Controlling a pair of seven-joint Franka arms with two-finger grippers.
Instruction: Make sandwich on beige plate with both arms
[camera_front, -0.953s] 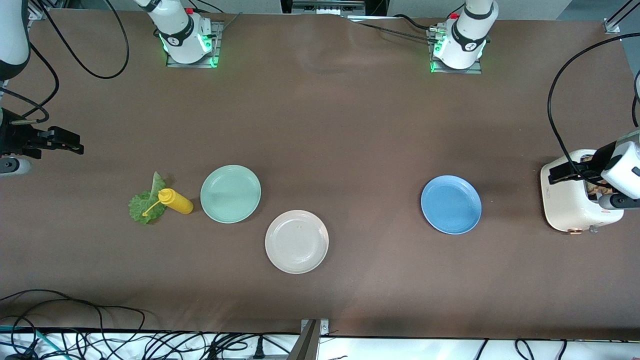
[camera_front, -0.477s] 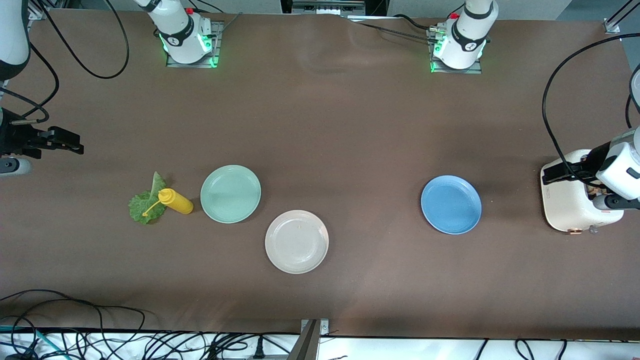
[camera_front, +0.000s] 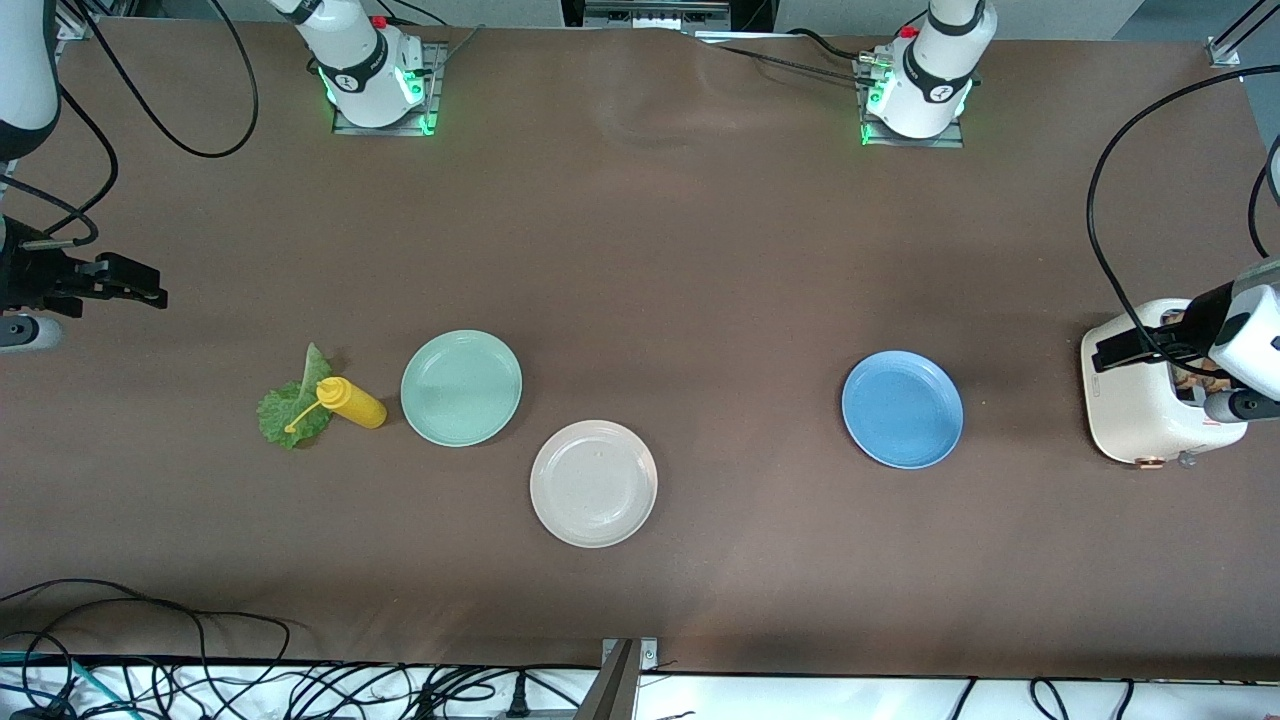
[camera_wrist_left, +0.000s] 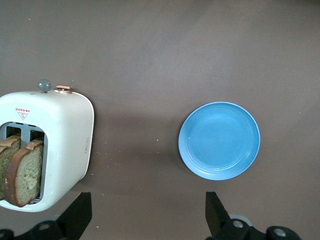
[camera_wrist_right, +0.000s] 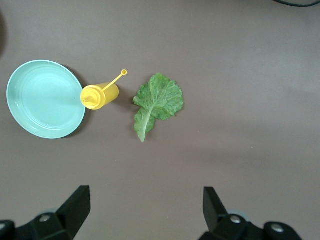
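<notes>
Left gripper (camera_front: 1128, 350), front view: fingers wide apart over the toaster (camera_front: 1140, 410), holding nothing; right gripper (camera_front: 135, 283) equally wide, waiting. Beige plate (camera_front: 593, 484) lies bare, nearer the camera than the green plate (camera_front: 461, 387).

Left wrist view: two bread slices (camera_wrist_left: 20, 172) stand in the toaster's slots; blue plate (camera_wrist_left: 219, 140) well apart.

Right wrist view: lettuce (camera_wrist_right: 157, 102) just beside the yellow bottle (camera_wrist_right: 100, 95).

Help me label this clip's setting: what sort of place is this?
Probably a robotics lab staged as a kitchen: two bench-mounted arms over a brown table, loose cables along its edge, and a toaster holding bread, with plates nearby.
</notes>
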